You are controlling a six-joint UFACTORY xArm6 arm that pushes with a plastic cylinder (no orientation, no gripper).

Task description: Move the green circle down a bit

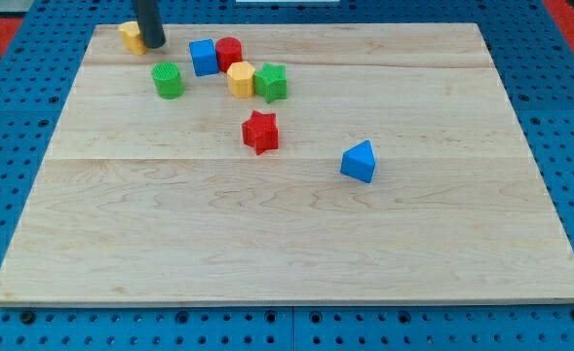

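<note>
1. My tip (pixel 154 45) is resting near the board's (pixel 287 244) top-left corner, grasping nothing, touching a yellow block (pixel 131 36).
2. The green circle (pixel 168 80) is sitting apart, just below and right of my tip.
3. A blue cube (pixel 203 57) is lying to the circle's upper right.

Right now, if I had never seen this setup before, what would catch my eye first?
Probably the dark rod coming down at the view's top left, with my tip right beside a yellow block. Next, the bright cluster near the top: green circle, blue cube, red cylinder, another yellow block and green star. A red star and blue triangle sit apart on the pale wooden board.
</note>
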